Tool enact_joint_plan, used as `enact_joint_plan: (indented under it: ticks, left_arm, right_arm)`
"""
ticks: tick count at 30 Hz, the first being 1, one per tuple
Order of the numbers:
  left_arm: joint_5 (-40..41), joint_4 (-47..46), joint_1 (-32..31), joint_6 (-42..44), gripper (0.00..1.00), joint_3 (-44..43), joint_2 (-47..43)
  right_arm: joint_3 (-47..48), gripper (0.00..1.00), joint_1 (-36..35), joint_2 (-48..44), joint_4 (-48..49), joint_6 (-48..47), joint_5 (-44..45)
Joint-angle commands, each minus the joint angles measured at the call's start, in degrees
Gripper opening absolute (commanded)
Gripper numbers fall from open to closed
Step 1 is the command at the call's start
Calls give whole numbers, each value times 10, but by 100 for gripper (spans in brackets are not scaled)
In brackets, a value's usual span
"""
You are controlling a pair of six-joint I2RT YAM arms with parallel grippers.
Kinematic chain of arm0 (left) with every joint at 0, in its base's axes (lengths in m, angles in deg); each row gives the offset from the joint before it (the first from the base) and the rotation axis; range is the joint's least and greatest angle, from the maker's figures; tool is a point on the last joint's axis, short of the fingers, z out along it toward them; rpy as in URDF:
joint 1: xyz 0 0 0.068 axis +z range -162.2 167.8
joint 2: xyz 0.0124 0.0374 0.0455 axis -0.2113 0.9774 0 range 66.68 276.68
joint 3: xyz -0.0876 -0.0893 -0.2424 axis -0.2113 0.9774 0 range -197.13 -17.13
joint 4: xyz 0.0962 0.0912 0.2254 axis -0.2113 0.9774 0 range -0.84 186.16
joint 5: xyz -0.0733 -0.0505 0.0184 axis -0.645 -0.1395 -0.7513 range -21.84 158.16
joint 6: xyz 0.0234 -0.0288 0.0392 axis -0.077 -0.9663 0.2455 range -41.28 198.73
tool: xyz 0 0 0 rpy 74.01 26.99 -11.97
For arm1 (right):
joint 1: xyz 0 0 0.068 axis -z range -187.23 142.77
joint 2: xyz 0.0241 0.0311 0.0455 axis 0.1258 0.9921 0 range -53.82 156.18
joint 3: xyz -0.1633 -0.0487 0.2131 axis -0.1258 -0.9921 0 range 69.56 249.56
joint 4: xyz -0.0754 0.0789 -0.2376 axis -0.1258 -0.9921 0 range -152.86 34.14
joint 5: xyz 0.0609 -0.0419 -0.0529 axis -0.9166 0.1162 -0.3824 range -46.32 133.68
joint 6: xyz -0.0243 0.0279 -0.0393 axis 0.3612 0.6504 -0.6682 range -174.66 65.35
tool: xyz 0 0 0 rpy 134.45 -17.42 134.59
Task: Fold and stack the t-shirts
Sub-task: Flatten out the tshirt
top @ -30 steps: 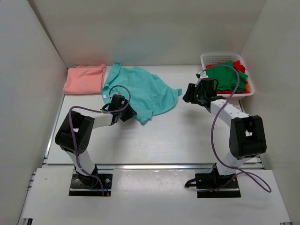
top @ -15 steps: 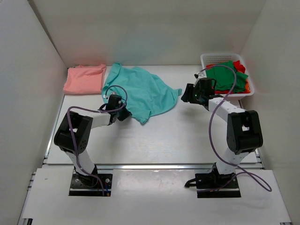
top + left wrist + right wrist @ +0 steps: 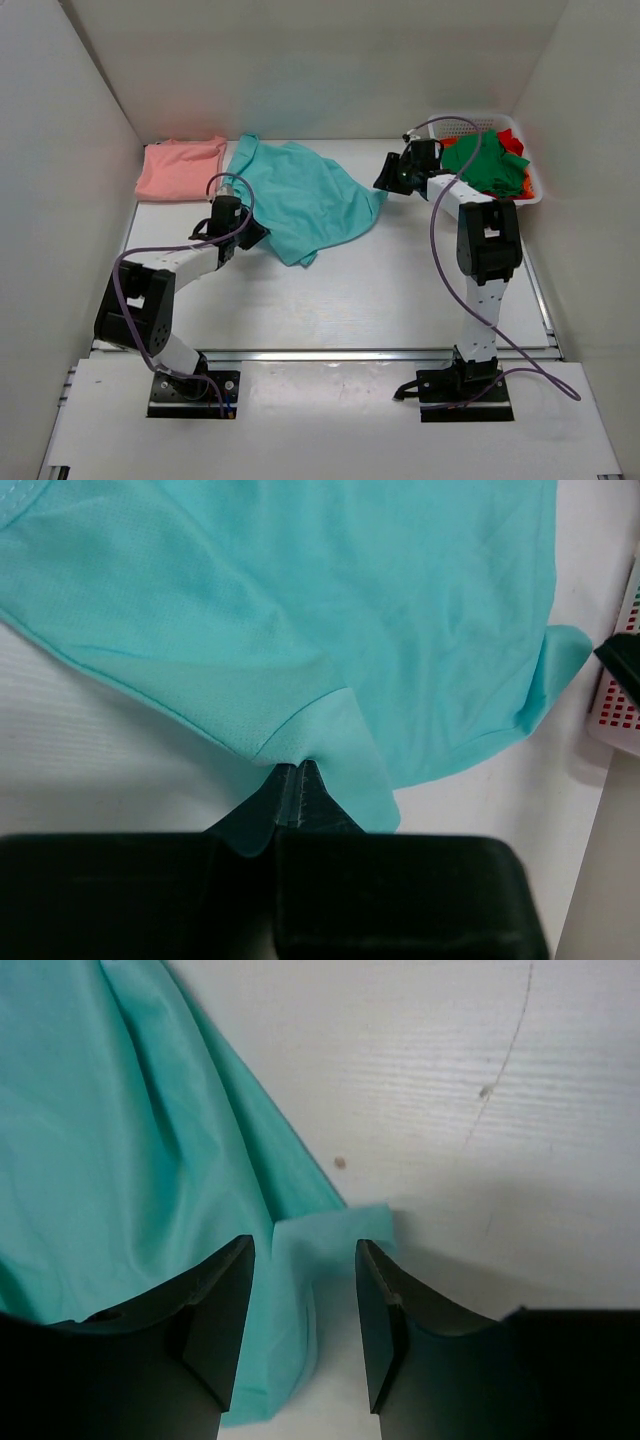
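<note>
A teal-turquoise t-shirt lies spread and rumpled at the back middle of the table. My left gripper is shut on its near-left hem; the left wrist view shows the closed tips pinching the teal cloth. My right gripper is open at the shirt's right corner; in the right wrist view that corner lies between the fingers. A salmon-pink t-shirt lies folded at the back left. Dark green and red shirts fill the basket.
A white mesh basket stands at the back right; its edge shows in the left wrist view. White walls close in the table on three sides. Purple cables loop over both arms.
My right arm has reached farther back. My left gripper moved up and left along the shirt's hem. My right gripper moved left and back, from near the basket to the shirt's right corner.
</note>
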Motion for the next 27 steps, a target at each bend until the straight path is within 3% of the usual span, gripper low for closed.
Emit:
enact_joint_plan:
  ticks: [1,6,7,9,15,16,17,18,21,27]
  left_arm:
    - [-17,4,11,5,0,17,-30]
    - [-22,18,33,8,0,25,-72]
    - [-19,23,39,11,0,26,-80]
    - [-19,32,49,16,0,28,-107]
    - [-22,82,73,33,0,18,-163]
    - [-25,87,77,34,0,20,-174]
    - [-28,90,75,33,0,25,-178]
    - [-27,89,77,33,0,29,-186]
    - [-31,91,78,26,0,47,-203]
    - [-39,87,77,23,0,67,-221]
  right_arm:
    - [90,42,-7,46,-67,9,-4]
    - [200,39,-20,111,-185,1,22]
    - [218,33,-21,117,-199,-3,23]
    - [205,1,-23,106,-202,-3,24]
    - [100,0,-20,-2,-143,0,62]
    - [75,10,-18,-27,-133,3,67]
    - [49,26,-16,-49,-129,11,74]
    - [39,31,-12,-59,-123,15,69]
    - [-15,40,-13,-99,-107,27,70]
    - [-103,45,-37,-125,-76,63,76]
